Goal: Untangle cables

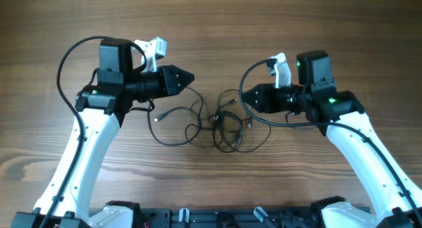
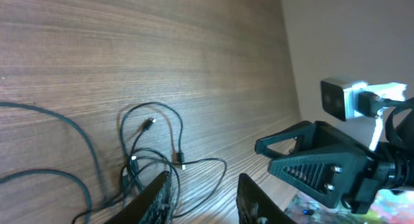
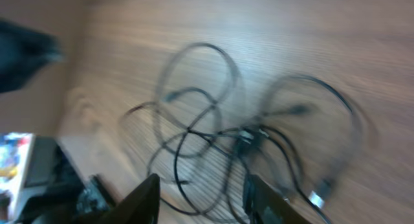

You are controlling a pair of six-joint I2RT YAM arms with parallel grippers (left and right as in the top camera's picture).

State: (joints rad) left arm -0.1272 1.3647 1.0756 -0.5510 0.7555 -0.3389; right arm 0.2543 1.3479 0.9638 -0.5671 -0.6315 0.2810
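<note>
Several thin black cables (image 1: 221, 122) lie in a tangled heap of loops on the wooden table between my arms, with small plug ends sticking out. My left gripper (image 1: 191, 76) points right, above the heap's upper left; in the left wrist view it (image 2: 204, 198) is open and empty above the cables (image 2: 149, 162). My right gripper (image 1: 242, 98) points left at the heap's right edge; in the blurred right wrist view it (image 3: 200, 198) is open and empty, with the cables (image 3: 220, 130) just ahead of its fingers.
The wooden table (image 1: 211, 24) spreads out on all sides. A thicker black wire fixed to each arm loops beside it: one on the left (image 1: 62, 63), one on the right (image 1: 254, 73). The right gripper shows in the left wrist view (image 2: 323, 159).
</note>
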